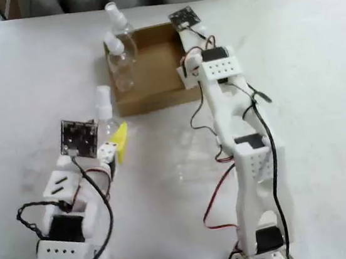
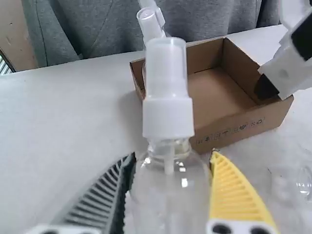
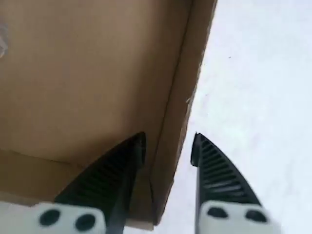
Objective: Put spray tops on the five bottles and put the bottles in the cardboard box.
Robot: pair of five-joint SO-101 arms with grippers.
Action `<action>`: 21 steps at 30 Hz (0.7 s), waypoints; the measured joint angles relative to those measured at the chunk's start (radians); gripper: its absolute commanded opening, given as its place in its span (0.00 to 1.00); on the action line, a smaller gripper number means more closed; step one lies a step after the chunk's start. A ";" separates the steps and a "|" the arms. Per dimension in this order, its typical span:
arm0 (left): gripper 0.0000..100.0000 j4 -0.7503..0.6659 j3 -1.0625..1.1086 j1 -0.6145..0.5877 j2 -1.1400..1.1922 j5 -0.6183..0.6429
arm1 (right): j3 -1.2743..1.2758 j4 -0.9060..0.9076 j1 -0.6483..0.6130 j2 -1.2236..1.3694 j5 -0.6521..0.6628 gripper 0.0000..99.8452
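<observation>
The left arm sits folded low at the near left of the white table. The left gripper points toward the far side, its dark and yellow jaws closed around the body of a clear bottle. The bottle stands upright, and a white spray top is already seated on its neck. A short strip of bare table separates the held bottle from the near wall of the cardboard box.

On the right, the other arm stretches long and nearly straight from the near edge to the box. The right gripper straddles the box's right wall with its jaws apart, one finger inside and one outside over the table.

The box lies open-topped near the far edge of the table. Brown floor shows between its right wall and two more capped bottles that stand upright along its left side. Whether both are within the wall is hard to tell.

White table spreads left and right of the box, and grey fabric hangs behind the far edge.
</observation>
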 measured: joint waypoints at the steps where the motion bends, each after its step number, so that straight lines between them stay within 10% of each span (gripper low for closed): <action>1: 0.02 0.000 0.000 0.000 0.000 0.000 | 0.000 0.000 -0.002 0.005 0.000 0.01; 21: 0.02 0.000 0.000 -0.002 0.000 0.000 | -0.006 0.126 0.002 0.008 0.060 0.02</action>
